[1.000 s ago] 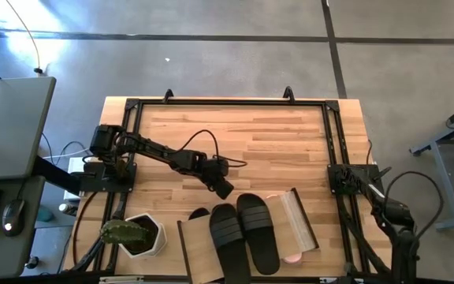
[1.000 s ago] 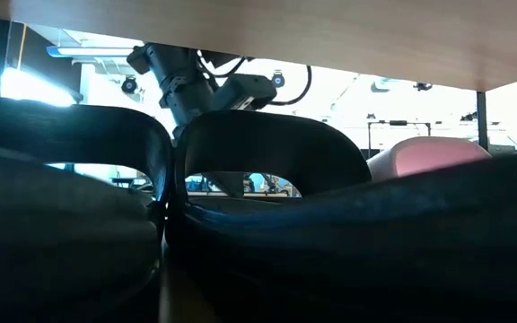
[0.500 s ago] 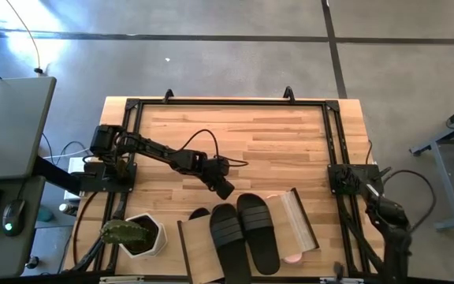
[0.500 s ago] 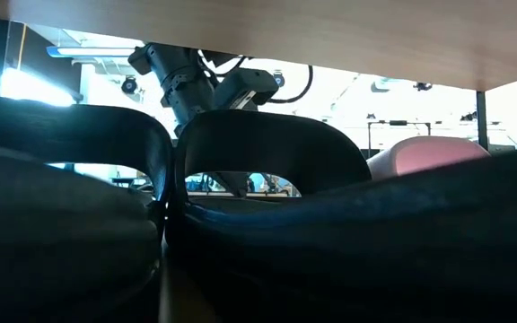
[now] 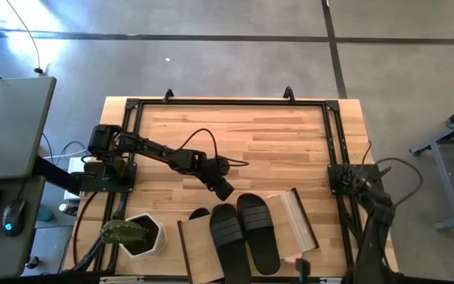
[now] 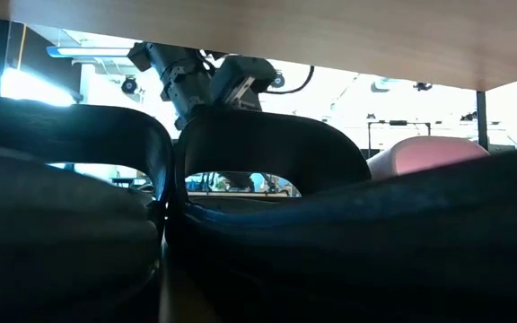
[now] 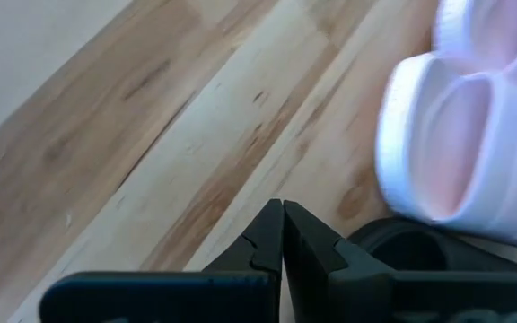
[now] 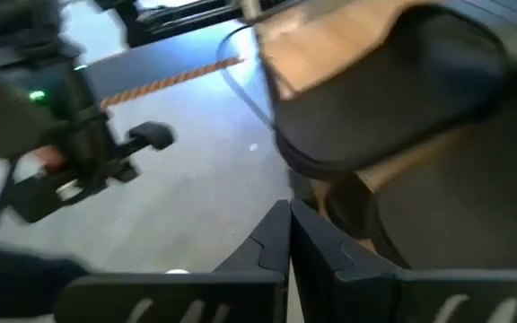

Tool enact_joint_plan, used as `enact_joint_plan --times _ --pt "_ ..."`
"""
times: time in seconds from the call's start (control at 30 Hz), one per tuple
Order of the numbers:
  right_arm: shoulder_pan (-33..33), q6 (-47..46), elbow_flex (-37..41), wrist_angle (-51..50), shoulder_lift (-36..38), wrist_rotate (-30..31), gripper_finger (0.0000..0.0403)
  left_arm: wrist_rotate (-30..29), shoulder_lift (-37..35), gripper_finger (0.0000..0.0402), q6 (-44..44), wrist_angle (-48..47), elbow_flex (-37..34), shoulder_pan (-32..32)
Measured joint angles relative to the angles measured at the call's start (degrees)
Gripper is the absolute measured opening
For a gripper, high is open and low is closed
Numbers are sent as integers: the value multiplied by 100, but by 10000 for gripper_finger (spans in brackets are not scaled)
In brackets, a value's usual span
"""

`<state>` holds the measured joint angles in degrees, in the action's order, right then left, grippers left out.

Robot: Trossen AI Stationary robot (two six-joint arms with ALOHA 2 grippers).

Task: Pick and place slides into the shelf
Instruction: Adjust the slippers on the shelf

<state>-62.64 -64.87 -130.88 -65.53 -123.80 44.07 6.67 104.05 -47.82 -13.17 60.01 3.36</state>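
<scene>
A light-wood table [image 5: 251, 134] carries, along its near edge, a white hexagonal plant pot [image 5: 140, 235] at left and the shelf [image 5: 198, 249], whose top holds two black slides [image 5: 243, 235].

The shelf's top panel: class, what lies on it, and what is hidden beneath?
Two black slides lie on the shelf. A pink-and-white slide peeks from underneath, mostly covered.

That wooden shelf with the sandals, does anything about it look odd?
Yes. The shelf lies at the table's near edge, and the two black slides rest on top of its panel instead of inside, while a pink-and-white slide peeks out beneath.
</scene>
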Motion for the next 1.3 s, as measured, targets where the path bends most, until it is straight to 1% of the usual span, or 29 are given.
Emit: enact_joint_plan --times 0.07,0.23,0.4,0.5,0.6,0.7,0.77,0.9,1.0,1.03,1.13,1.23,1.3 --pt "174 481 146 199 264 -183 0 6 -75 0 91 18 0 0" --pt "711 1565 233 260 865 -531 0 -64 -310 0 278 5 0 0" --pt "1469 2702 233 369 1297 -1322 0 -285 -499 0 420 11 0 0" --pt "1926 3187 235 282 1485 -1652 0 -459 -505 0 439 160 -1 71" --pt "2317 3436 235 51 1674 -1870 0 -355 -505 0 497 494 2 203" --pt "2732 3494 239 -359 1849 -2112 0 -343 -505 0 499 639 0 346" --pt "2993 3529 239 -461 1969 -2303 0 -321 -505 0 504 677 2 441" --pt "3473 3842 239 -66 2190 -2917 0 -152 -505 0 600 801 2 533" --pt "3839 4215 239 392 2203 -3532 0 -52 -537 0 661 932 2 527" --pt "3958 4316 239 455 2183 -3765 0 -37 -561 0 688 1029 2 527" --pt "4277 4448 239 440 2068 -4134 0 -4 -689 0 709 1125 2 525" --pt "4429 4570 245 77 1987 -4116 0 -41 -812 0 711 1320 4 527" --pt "4451 4550 246 -132 2004 -3786 0 -70 -865 0 711 1396 4 527"
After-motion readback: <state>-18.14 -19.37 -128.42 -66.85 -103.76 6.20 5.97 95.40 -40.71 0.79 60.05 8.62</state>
